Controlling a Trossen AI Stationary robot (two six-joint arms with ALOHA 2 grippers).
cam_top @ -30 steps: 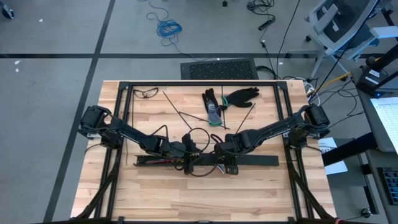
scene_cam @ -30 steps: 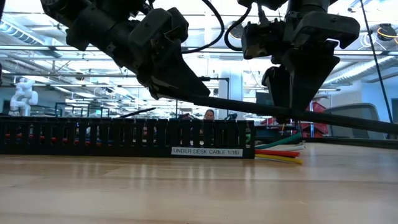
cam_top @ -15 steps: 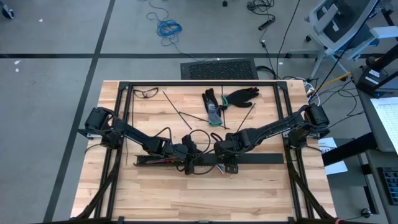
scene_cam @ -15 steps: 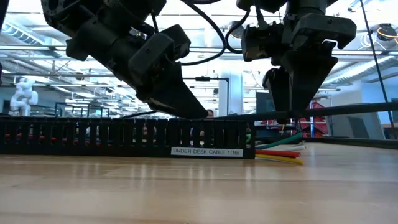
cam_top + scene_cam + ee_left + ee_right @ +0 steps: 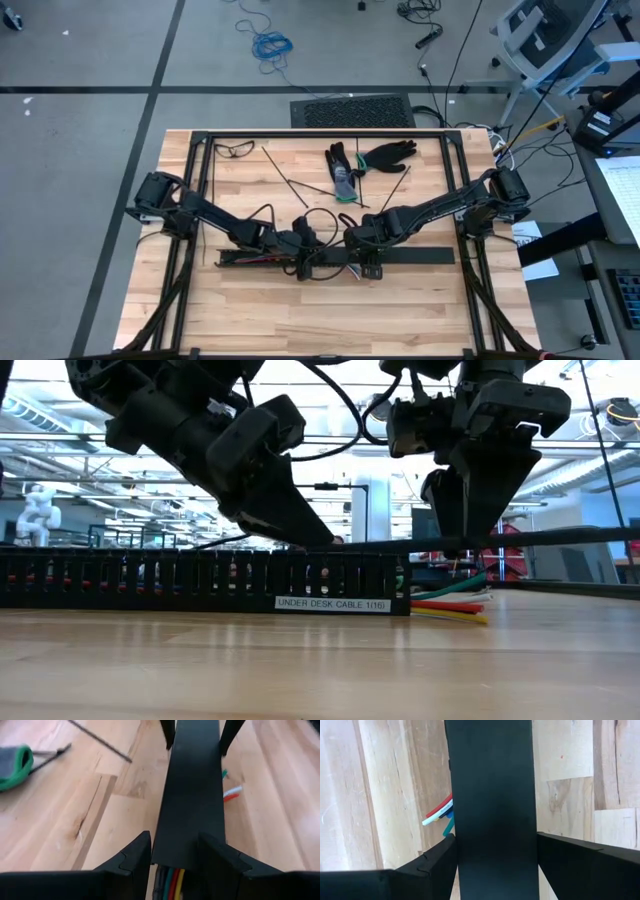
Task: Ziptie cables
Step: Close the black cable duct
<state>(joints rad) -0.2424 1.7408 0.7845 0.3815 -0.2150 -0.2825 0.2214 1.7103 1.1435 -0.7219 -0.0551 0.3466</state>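
The cables (image 5: 450, 603) lie inside a long black slotted rail (image 5: 150, 580). Their coloured ends stick out of its right end onto the table (image 5: 439, 814). A flat black cover strip (image 5: 420, 257) lies along the rail's line and reaches toward the table's right. My left gripper (image 5: 303, 247) is part open, pressing on the strip's left end, over the rail. My right gripper (image 5: 362, 252) is shut on the strip farther right, just past the rail's end. The zipties (image 5: 290, 182) lie loose on the far half of the table, with no gripper near them. My left gripper presses the cover strip's left end (image 5: 186, 851), one finger over its top face, the other beside a long edge. The fingers slant down from the table's left, along the strip. That end sits at the rail's top edge (image 5: 318, 547), above the cables (image 5: 170, 881). My right gripper pinches the cover strip by its two long edges (image 5: 495, 845), one finger on each side. The fingers point steeply down from above and lie across the strip. The strip runs about level, clear of the table, and passes out beyond the fingers to the right (image 5: 580, 536).
A pair of black gloves with green cuffs (image 5: 365, 162) and safety glasses (image 5: 235, 148) lie near the table's far edge. A black frame (image 5: 320, 133) runs around the table. Bare wood lies along the near edge (image 5: 320, 310).
My left gripper has sunk a little, bringing the cover strip's left end down from above the rail to the rail's top edge. The strip, which slanted down to the right, now lies about level, its right part risen. My right gripper has kept its place.
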